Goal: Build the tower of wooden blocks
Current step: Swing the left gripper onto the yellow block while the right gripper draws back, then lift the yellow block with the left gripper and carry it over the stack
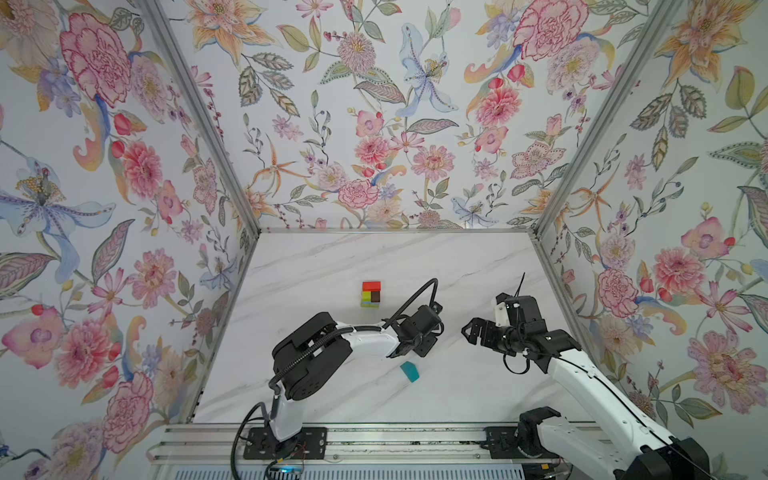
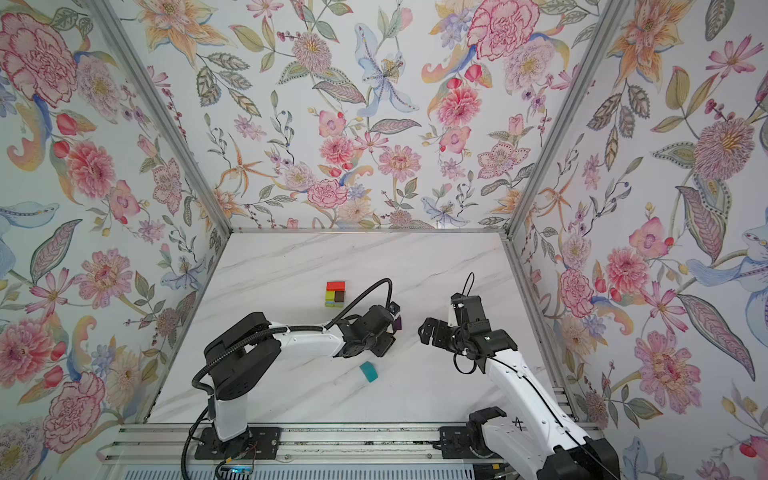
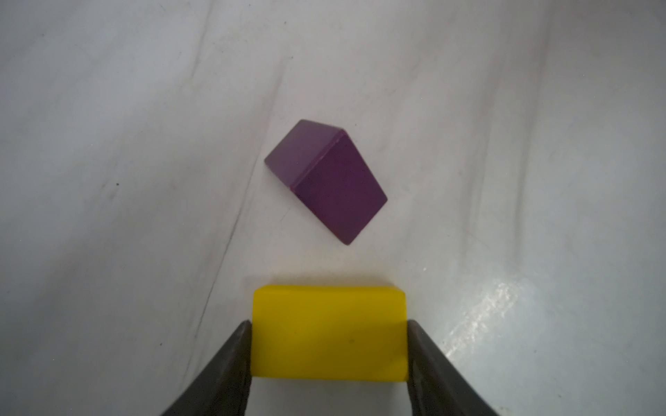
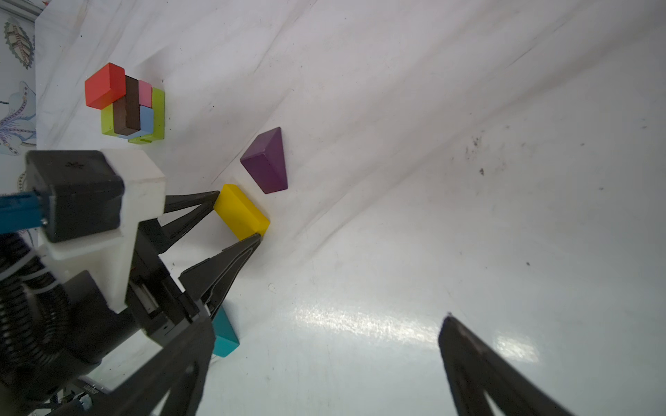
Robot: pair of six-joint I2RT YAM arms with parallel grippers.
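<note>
**A:** Status on the tower?

**B:** Pick step. My left end effector [image 4: 238, 215] is down at the table [image 1: 332, 257], one finger against each short end of the yellow block [image 3: 328, 345]. Looks clamped, but the block sits on the table, not lifted.

**A:** Where's the tower?

**B:** The tower [image 1: 371, 294] is well apart from me, toward the back of the table. The red block [image 1: 371, 286] covers only half the top layer. Lime green and brown show bare beside it, so I judge that's the slot for yellow.

**A:** Next move?

**B:** Probably a straight lift, carry over, turn the block parallel to red, lower it flush. The top is narrow and a nudge could shift the red.

**A:** Anything in the way?

**B:** The purple block [image 3: 326, 180] lies just past yellow, skewed and not touching, so I shouldn't drag forward. The teal block [image 1: 409, 371] lies near my wrist on the near side. My right end effector [image 1: 469, 330] hovers close by, fingers wide apart and empty. It's near enough to the pick spot to mind on the lift.
</note>
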